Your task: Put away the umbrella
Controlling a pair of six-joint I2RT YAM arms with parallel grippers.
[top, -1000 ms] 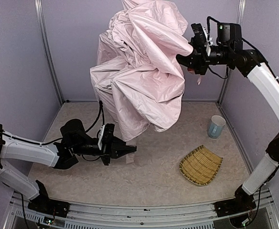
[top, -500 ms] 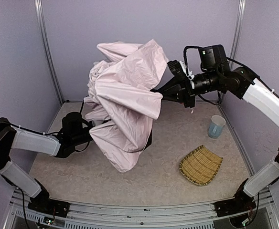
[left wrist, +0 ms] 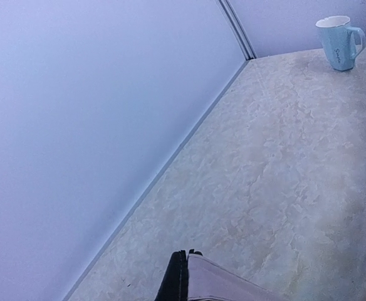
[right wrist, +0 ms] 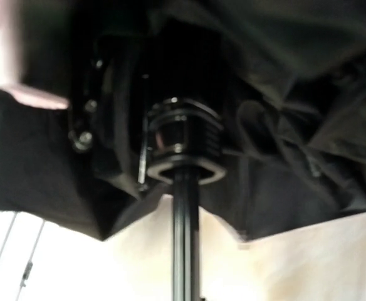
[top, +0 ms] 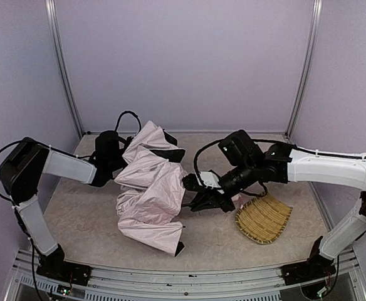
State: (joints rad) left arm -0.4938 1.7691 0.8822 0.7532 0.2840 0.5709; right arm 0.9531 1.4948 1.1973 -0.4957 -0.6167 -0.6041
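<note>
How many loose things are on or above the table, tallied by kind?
umbrella: 1
woven tray: 1
mug: 1
Total: 3

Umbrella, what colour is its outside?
Pale pink. The umbrella shows best in the top external view, held crumpled above the table.

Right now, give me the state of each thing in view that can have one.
umbrella, collapsed, loose and crumpled, held above the table.
right gripper, shut on the umbrella's shaft.
left gripper, shut, tips hidden behind the umbrella.
mug, upright, standing apart.
straw tray, flat on the table, nothing seen in it.
</note>
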